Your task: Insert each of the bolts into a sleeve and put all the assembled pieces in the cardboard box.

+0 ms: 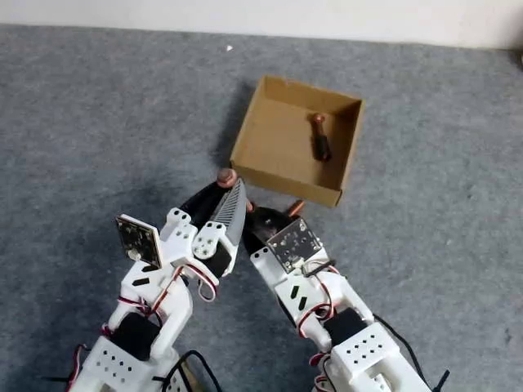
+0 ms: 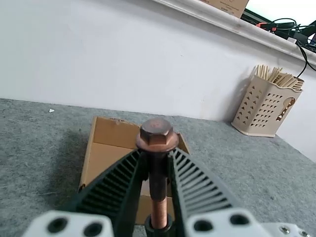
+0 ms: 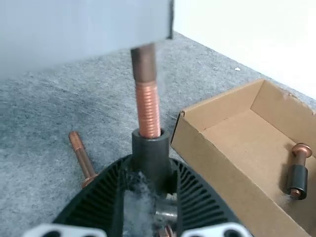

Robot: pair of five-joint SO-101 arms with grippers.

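Left wrist view: left gripper [image 2: 157, 154] clamping copper bolt [image 2: 157, 137]; right gripper [image 3: 150, 167] gripping black sleeve [image 3: 150, 148], bolt tip sitting inside. Assembled piece [image 1: 321, 139] lying in cardboard box [image 1: 286, 186].

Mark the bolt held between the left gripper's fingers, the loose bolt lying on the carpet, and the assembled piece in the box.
held bolt [image 2: 157, 136], left wrist view, on its hexagonal head.
loose bolt [image 3: 82, 157], right wrist view, midway along its shank.
assembled piece [image 1: 323, 147], high view, on its dark sleeve.
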